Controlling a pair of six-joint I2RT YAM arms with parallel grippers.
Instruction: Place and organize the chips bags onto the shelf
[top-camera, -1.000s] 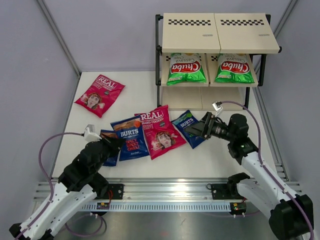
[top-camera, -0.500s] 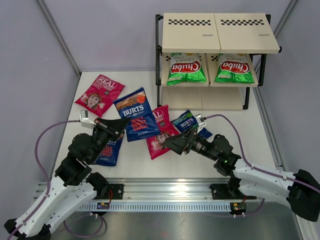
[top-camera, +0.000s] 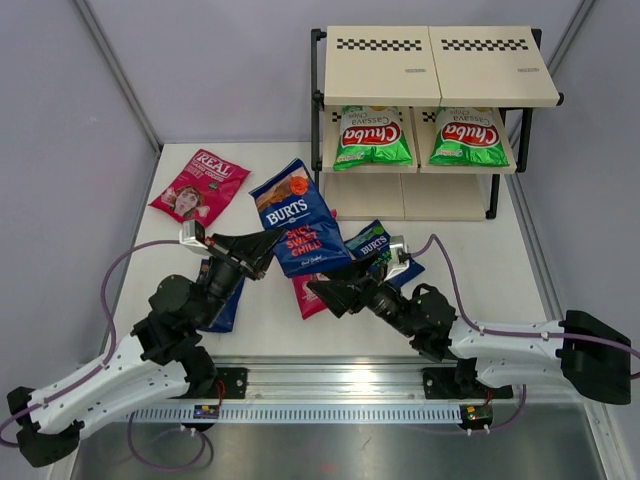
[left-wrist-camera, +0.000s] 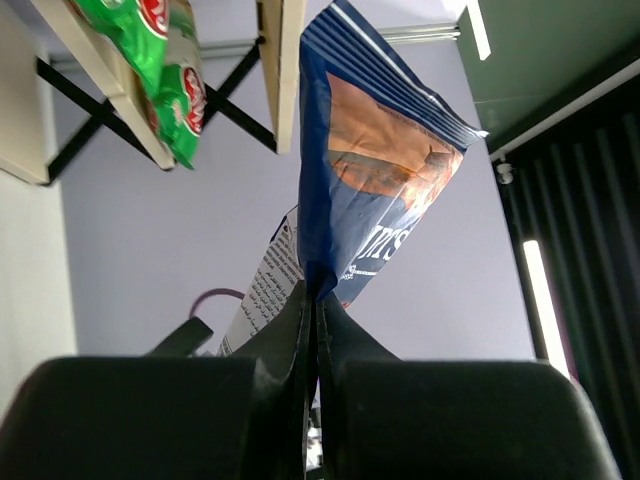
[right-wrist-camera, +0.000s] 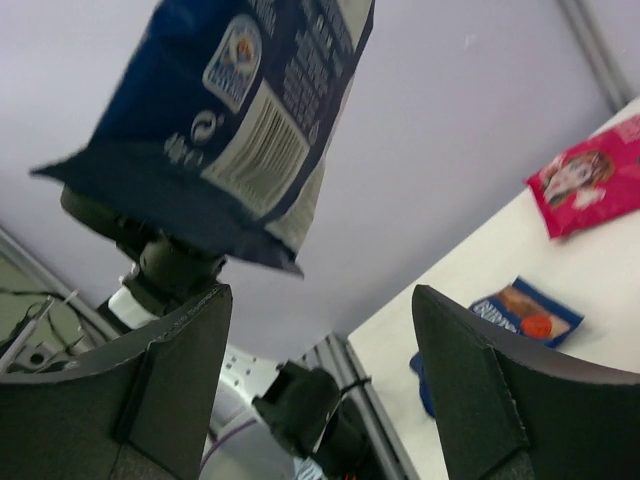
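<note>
As you look from above, left end effector (top-camera: 268, 243): fingers pressed together on the left edge of a BURTS bag (top-camera: 298, 220), held above the table (top-camera: 275, 160), near the shelf (top-camera: 440, 65).
Right end effector (top-camera: 318, 295): your fingers spread wide, empty, just below that bag.
Chuba bags (top-camera: 373, 138): two, on the shelf's middle tier.
REAL bags (top-camera: 200, 185): two, on the table.
Other BURTS bags (top-camera: 375, 243): two, on the table.

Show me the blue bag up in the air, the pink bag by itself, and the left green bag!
blue BURTS bag (top-camera: 298, 222): top view, middle of its front.
pink REAL bag (top-camera: 190, 200): top view, the printed face.
left Chuba bag (top-camera: 372, 137): top view, its red logo.
</note>
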